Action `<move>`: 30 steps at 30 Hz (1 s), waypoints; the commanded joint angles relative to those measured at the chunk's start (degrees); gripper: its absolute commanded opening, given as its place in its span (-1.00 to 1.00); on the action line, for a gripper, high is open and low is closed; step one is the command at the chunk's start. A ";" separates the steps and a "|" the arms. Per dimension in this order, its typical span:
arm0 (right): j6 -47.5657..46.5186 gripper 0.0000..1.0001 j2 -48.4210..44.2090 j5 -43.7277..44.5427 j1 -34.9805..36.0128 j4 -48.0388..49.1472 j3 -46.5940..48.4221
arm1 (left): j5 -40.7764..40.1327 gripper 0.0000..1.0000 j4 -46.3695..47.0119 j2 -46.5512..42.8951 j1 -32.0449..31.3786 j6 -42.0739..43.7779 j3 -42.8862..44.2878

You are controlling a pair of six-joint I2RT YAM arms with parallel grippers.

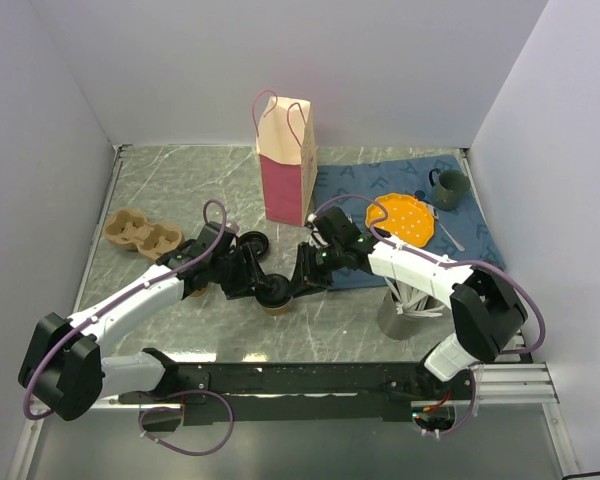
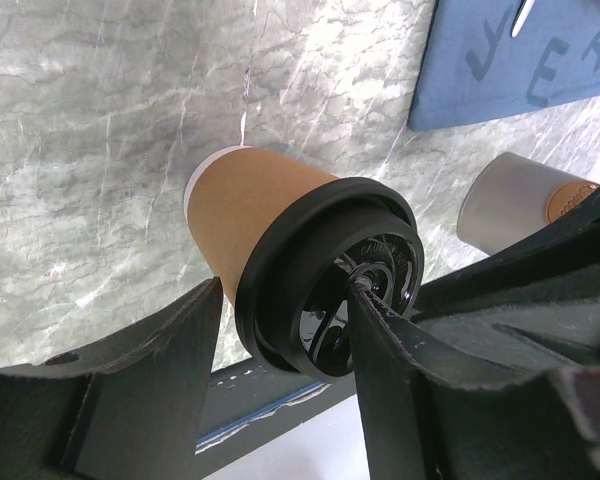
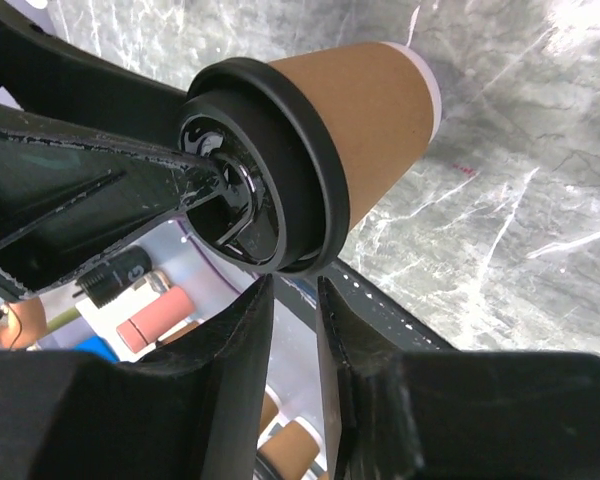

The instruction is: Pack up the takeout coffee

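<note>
lidded takeout coffee (image 2: 250, 210) stands on the table at lower centre, not yet in the paper bag (image 1: 286, 180) at top centre. left gripper (image 2: 285, 295) half-open astride the lid, right gripper (image 3: 295, 290) nearly closed at its rim; cannot tell if either grips.

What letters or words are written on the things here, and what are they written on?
"Y E A": big dark letters on the blue mat, cut off at the picture's edge.
Brown patch on the metal cup: too small to read.
Raised marks on the black lid of the takeout coffee: too blurred to read.
Nothing else shows any writing.
</note>
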 commanded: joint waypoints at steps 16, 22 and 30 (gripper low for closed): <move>1.26 -0.47 2.61 5.18 0.19 3.13 -2.92 | -1.72 0.17 -2.13 -0.79 -0.03 -0.80 -3.23; -0.93 -0.64 2.96 7.55 -0.16 4.80 -6.35 | -1.01 0.15 -0.73 0.35 -0.03 -1.33 -5.16; -5.41 -0.70 4.19 10.37 -0.69 5.77 -8.73 | -1.54 0.11 -0.29 1.14 -0.03 -1.86 -6.22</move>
